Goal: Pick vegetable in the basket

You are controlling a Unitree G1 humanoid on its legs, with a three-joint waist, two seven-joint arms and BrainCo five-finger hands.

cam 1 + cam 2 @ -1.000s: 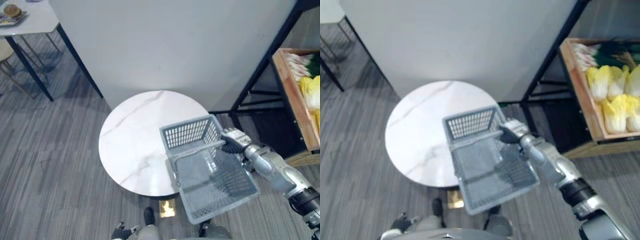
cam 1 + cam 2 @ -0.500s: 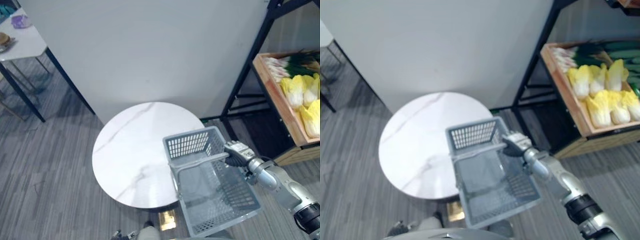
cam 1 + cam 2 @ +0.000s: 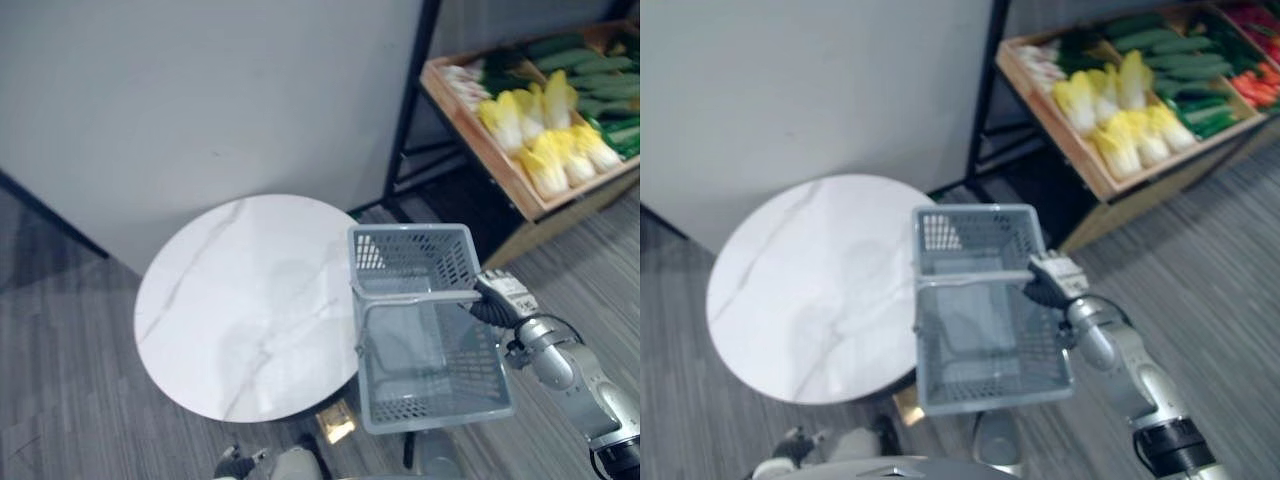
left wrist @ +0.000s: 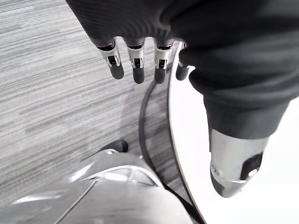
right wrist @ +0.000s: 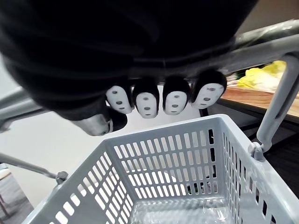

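The grey basket (image 3: 430, 345) is held by the right robot hand (image 3: 497, 298), w/ fingers (image 5: 175, 100) curled round the handle (image 3: 415, 297) at its right end. The basket is seen at the right edge of the round white bench (image 3: 230, 300). Its far-left corner overlaps the benchtop and the rest hangs over the floor (image 3: 70, 340); it is held clear above the bench, not resting on it. Veg is stacked in a wooden crate (image 3: 468, 135) on a black-framed shelf (image 3: 405, 110) at far right, well apart from the basket: yellow-white cabbages (image 3: 548, 150) mid-crate, green cucumbers (image 3: 590, 75) beyond. The left robot hand (image 4: 136, 58) is seen beside the bench's rim, fingers straight & relaxed, nothing gripped. A grey wall panel (image 3: 200, 100) stands behind the bench.
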